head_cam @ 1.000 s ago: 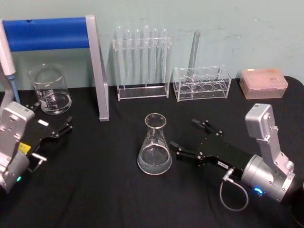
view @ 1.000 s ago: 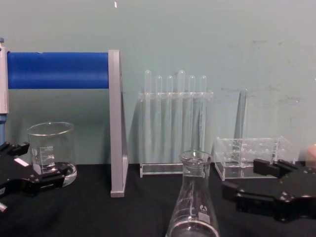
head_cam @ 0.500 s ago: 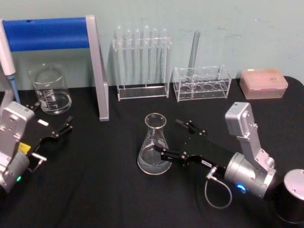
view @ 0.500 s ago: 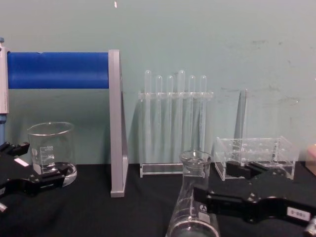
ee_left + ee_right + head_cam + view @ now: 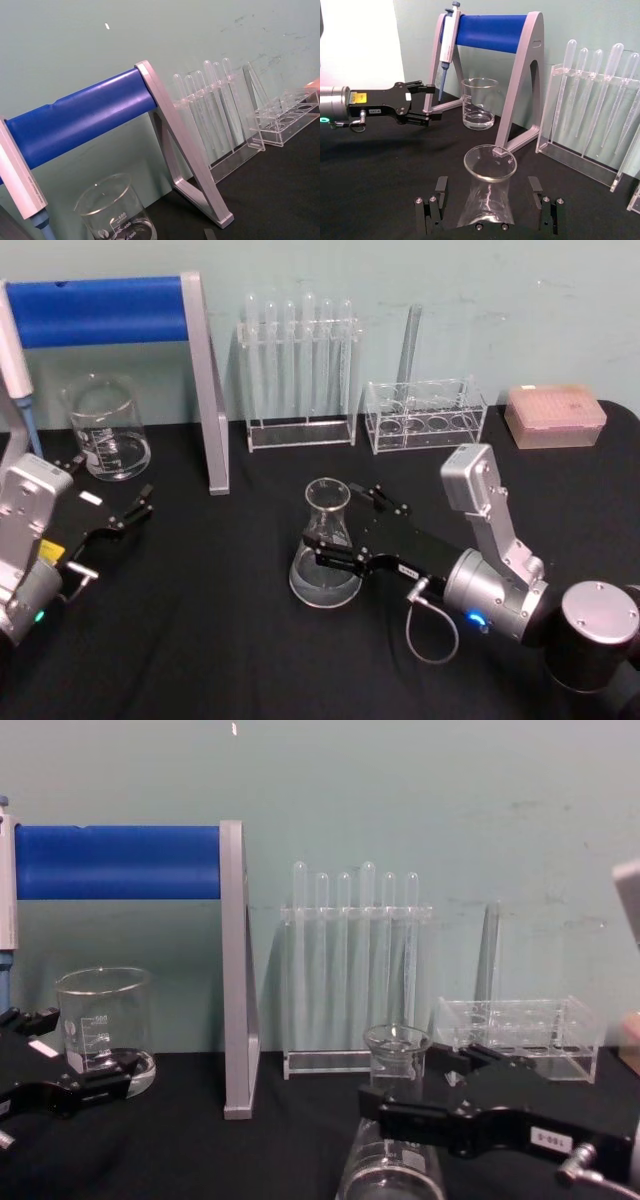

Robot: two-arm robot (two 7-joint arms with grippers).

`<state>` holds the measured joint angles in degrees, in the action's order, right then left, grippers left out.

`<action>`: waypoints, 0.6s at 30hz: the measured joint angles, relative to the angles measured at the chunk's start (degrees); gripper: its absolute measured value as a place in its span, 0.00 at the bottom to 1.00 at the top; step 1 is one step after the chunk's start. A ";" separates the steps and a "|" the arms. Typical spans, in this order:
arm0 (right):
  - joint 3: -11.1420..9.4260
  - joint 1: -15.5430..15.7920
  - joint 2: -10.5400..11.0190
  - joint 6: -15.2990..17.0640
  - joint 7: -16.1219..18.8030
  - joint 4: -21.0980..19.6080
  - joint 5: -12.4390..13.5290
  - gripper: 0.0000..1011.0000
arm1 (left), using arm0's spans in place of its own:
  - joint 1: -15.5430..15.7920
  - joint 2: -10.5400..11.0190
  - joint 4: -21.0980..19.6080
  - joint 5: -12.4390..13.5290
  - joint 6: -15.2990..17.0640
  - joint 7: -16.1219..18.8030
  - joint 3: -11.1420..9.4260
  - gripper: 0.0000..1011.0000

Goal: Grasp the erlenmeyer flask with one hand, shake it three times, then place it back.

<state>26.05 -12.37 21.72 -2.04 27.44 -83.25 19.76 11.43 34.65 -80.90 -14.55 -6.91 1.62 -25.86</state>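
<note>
Where flask [image 5: 327, 522] stands, black tabletop [image 5: 200, 625]; teal wall [image 5: 480, 290] behind.

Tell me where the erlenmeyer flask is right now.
In the head view, the erlenmeyer flask stands upright mid-table, in front of the test tube rack, between the fingers of the open right claw.

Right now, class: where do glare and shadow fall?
Right wrist view: bright patch beside the pipette; left wrist view: pale sheen along the blue bar; chest view: wall shaded beneath that bar; head view: erlenmeyer flask base glints inside the right claw.
</note>
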 joint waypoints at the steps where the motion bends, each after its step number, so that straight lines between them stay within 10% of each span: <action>1: 0.07 -0.33 -0.35 0.00 -0.17 0.45 -0.17 0.99 | 0.00 0.00 0.00 0.00 0.00 0.00 0.00 0.99; 18: 0.37 -2.21 -2.61 0.06 -0.98 2.91 -1.43 0.99 | 0.00 0.00 0.00 0.00 0.00 0.00 0.00 0.99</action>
<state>26.42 -14.58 19.12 -1.98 26.46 -80.35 18.34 11.43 34.65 -80.90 -14.55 -6.91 1.62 -25.86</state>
